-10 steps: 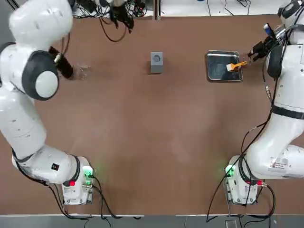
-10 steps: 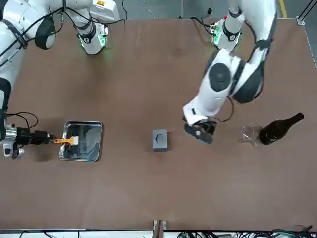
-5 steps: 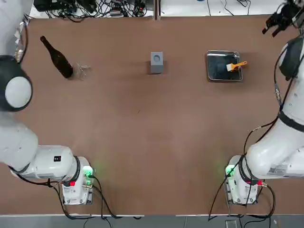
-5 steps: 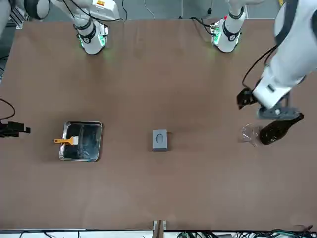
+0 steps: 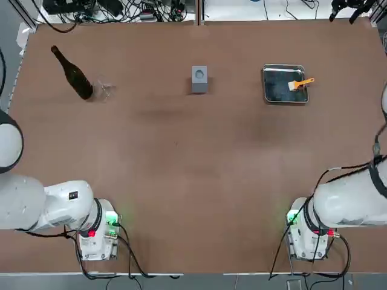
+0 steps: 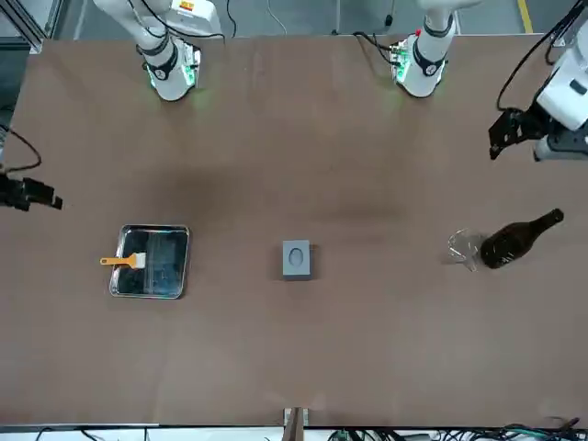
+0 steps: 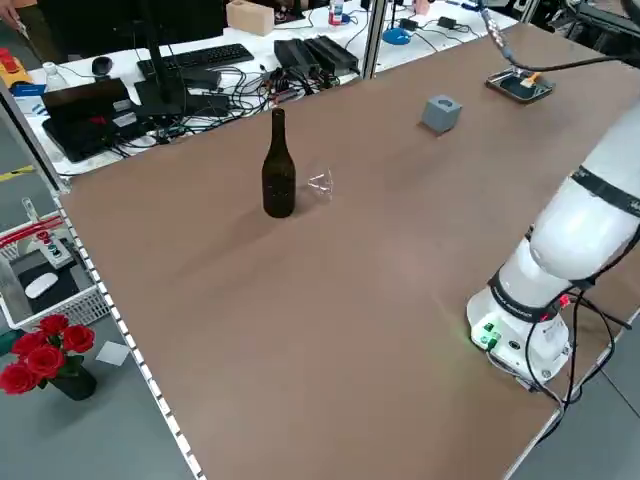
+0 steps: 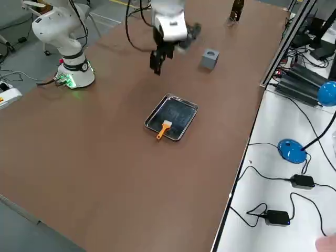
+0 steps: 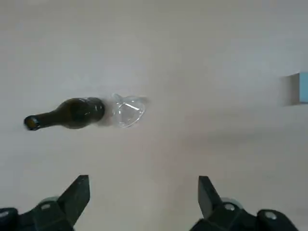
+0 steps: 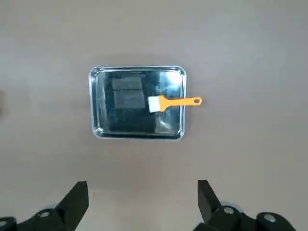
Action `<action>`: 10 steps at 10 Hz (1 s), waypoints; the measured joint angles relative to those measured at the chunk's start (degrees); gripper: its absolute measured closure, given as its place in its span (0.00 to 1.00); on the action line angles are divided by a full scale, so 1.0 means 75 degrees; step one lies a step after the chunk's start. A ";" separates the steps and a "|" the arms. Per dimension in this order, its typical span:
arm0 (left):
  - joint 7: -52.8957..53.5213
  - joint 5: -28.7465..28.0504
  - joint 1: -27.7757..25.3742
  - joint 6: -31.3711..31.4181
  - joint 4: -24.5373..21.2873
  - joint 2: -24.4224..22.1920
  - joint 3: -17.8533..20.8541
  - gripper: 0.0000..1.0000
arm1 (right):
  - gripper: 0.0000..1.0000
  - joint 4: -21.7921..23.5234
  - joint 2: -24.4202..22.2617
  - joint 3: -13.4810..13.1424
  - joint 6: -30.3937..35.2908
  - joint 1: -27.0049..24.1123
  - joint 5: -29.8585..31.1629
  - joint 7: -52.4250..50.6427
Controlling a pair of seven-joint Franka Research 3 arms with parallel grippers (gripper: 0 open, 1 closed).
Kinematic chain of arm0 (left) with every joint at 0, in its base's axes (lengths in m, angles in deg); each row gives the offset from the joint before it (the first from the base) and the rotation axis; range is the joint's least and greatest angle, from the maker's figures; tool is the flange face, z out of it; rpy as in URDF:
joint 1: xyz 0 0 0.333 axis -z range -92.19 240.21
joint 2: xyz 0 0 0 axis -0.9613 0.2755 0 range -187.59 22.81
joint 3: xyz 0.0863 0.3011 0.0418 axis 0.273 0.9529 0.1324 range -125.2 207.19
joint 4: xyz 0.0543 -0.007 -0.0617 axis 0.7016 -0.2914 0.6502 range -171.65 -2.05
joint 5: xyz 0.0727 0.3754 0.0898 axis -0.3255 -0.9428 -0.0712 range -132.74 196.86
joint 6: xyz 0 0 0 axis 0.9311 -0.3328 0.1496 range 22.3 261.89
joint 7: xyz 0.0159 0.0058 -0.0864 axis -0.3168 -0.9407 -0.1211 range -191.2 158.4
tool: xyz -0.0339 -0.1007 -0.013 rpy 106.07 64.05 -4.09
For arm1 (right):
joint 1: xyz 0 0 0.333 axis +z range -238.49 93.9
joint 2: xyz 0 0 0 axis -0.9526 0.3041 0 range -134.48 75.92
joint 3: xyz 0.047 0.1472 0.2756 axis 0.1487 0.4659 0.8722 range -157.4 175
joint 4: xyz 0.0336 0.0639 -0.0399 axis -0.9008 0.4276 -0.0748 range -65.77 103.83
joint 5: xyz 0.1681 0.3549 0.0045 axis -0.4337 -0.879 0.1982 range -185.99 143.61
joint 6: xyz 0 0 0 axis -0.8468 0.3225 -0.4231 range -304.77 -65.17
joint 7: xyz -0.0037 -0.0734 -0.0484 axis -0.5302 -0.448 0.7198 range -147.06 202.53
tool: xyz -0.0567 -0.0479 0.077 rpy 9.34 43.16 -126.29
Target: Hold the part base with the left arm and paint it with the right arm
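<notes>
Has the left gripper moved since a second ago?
Yes. In the front view the left gripper was beside the part base; now it is far off, beyond the bottle, toward the table edge.

A dark bottle (image 7: 278,166) stands upright on the brown desk (image 7: 300,300), with a clear glass (image 7: 320,183) lying just beside it; farther along the desk sit the grey part base (image 7: 441,113) and, well beyond it, a steel tray (image 7: 520,88) with an orange-handled brush (image 7: 533,76) lying across its rim. A white arm (image 7: 560,250) rises from a base with green lights at the desk's near edge. Beyond the far edge are a keyboard (image 7: 200,56), cables (image 7: 300,75) and a cardboard box (image 7: 250,16), and red roses (image 7: 40,355) stand on the floor.
</notes>
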 joint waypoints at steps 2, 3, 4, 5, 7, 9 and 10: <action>0.0152 0.0005 -0.0290 0.0121 -0.0101 -0.0064 0.0010 0.00 | 0.00 0.0437 -0.1210 0.0869 0.0332 -0.0100 0.0448 0.0885; 0.0200 0.0005 -0.0413 0.0302 -0.0162 -0.0063 0.0022 0.00 | 0.00 0.0549 -0.1595 0.1041 0.0514 -0.0109 0.0490 0.1097; 0.0247 0.0006 -0.0501 0.0481 -0.0263 -0.0057 0.0023 0.00 | 0.00 0.0621 -0.1797 0.1064 0.0615 -0.0129 0.0497 0.1133; 0.0292 0.0006 -0.0587 0.0604 -0.0336 -0.0053 0.0028 0.00 | 0.00 0.0648 -0.1837 0.1056 0.0653 -0.0201 0.0499 0.1133; 0.0337 0.0006 -0.0683 0.0696 -0.0338 -0.0047 0.0030 0.00 | 0.00 0.0742 -0.1819 0.1050 0.0653 -0.0395 0.0499 0.1132; 0.0337 0.0018 -0.0685 0.0657 -0.0163 0.0006 0.0025 0.01 | 0.00 0.0754 -0.1818 0.1025 0.0758 -0.0449 0.0497 0.1131; 0.0337 0.0035 -0.0676 0.0379 0.0082 0.0126 0.0023 0.02 | 0.00 0.0754 -0.1819 0.0960 0.0855 -0.0449 0.0496 0.1127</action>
